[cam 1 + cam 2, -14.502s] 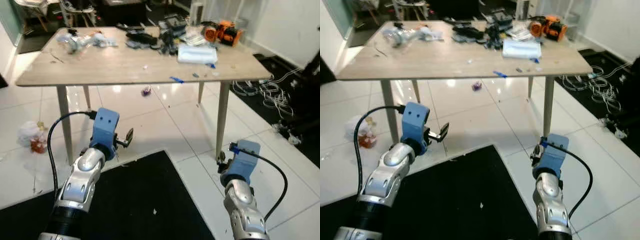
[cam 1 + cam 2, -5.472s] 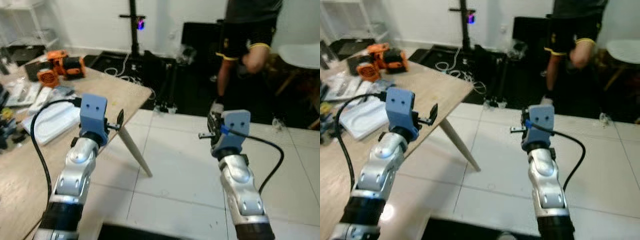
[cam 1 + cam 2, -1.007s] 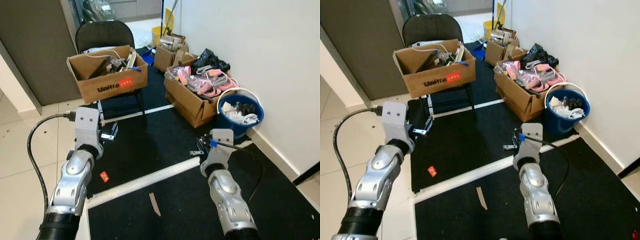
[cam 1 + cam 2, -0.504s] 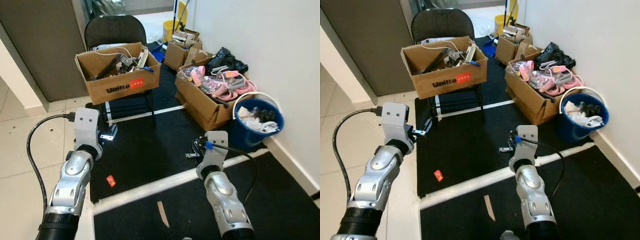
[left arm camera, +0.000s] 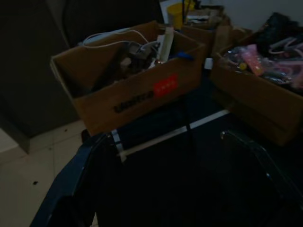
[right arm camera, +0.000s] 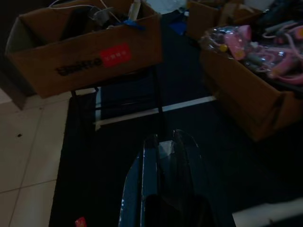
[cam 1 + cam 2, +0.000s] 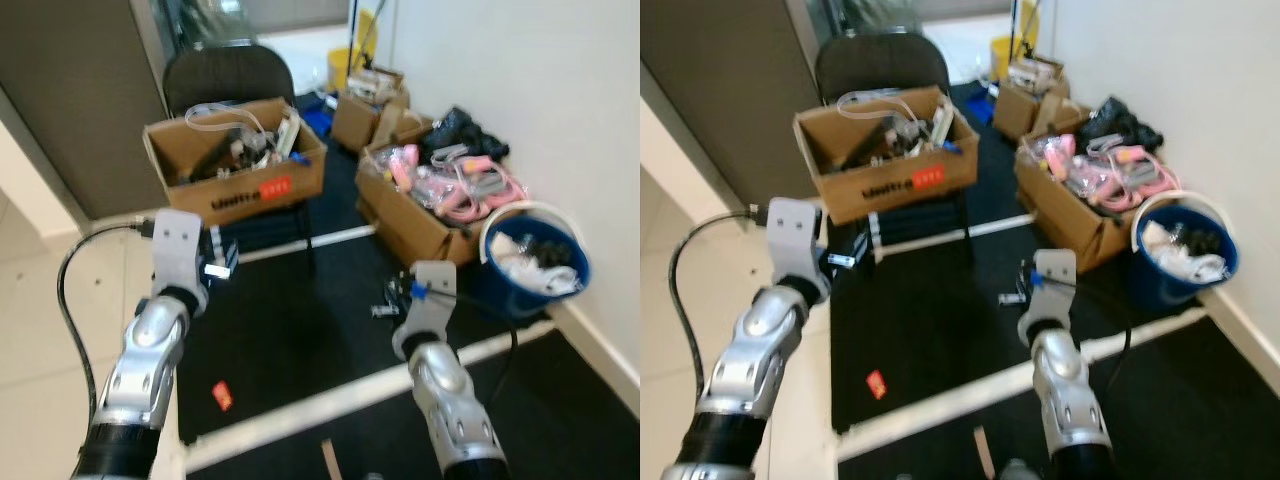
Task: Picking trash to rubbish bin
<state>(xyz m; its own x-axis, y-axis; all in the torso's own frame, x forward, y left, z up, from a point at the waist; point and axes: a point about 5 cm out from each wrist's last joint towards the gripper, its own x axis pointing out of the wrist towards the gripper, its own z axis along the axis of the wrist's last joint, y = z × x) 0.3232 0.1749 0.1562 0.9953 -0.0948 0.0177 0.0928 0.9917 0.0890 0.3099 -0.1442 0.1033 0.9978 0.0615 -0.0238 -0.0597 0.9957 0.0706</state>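
A blue rubbish bin [image 7: 518,292] with a white rim stands by the wall at the right, holding crumpled trash. My right gripper [image 7: 383,303] hovers over the black mat, left of the bin and well short of it. In the right wrist view its fingers [image 6: 150,156] are pressed together on a small pale scrap [image 6: 164,148]. My left gripper [image 7: 222,262] is raised in front of the chair. Its fingers [image 5: 75,184] stand wide apart with nothing between them. A small red scrap [image 7: 221,396] lies on the mat below my left arm.
A cardboard box [image 7: 240,172] of cables sits on a black chair [image 7: 225,75] ahead. More boxes [image 7: 420,225] of pink items line the wall beside the bin. A white strip [image 7: 330,400] crosses the black mat, and a wooden sliver [image 7: 328,452] lies near it.
The camera has shifted and the picture is blurred. Box, chair and bin sit slightly differently in frame. Both grippers keep their pose and state.
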